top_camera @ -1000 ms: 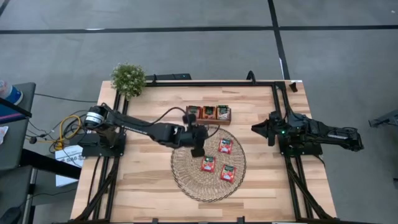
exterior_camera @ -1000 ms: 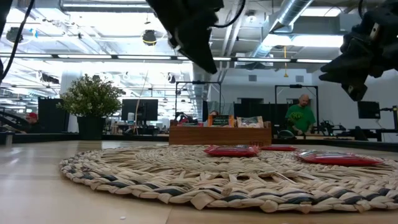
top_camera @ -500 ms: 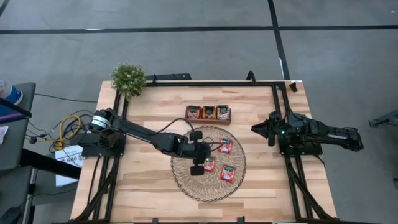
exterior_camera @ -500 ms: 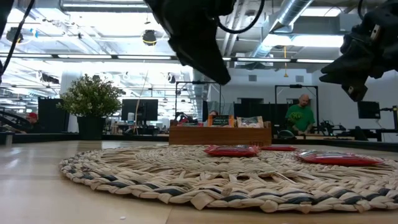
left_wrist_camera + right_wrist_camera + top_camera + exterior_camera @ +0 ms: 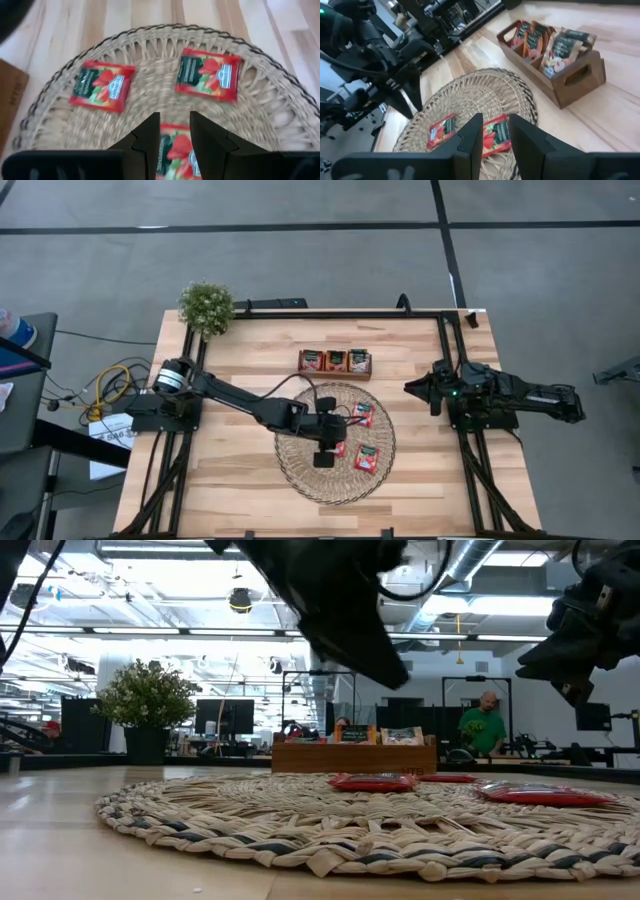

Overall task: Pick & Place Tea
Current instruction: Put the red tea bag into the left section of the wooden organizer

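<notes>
Three red-orange tea sachets lie flat on the round woven mat (image 5: 300,472): one toward the far side (image 5: 362,415), one toward the near right (image 5: 367,458), and a middle one (image 5: 176,152) mostly hidden under my arm in the high view. My left gripper (image 5: 325,450) (image 5: 175,125) hovers open above that middle sachet, which shows between its fingers in the left wrist view; in the low view it hangs well clear of the mat (image 5: 385,665). My right gripper (image 5: 420,388) (image 5: 495,131) waits open at the table's right side. More sachets stand upright in the wooden tray (image 5: 335,362).
The three-slot tray (image 5: 570,70) sits just beyond the mat's far edge. A small potted plant (image 5: 206,306) stands at the far left corner. Black frame rails run along the table's left and right sides. A person (image 5: 487,725) shows in the room behind.
My left gripper has travelled from the mat's far edge by the tray toward the table's near edge and a little right, ending over the middle sachet. It has also come down somewhat. The sachets and the right arm have stayed put.
</notes>
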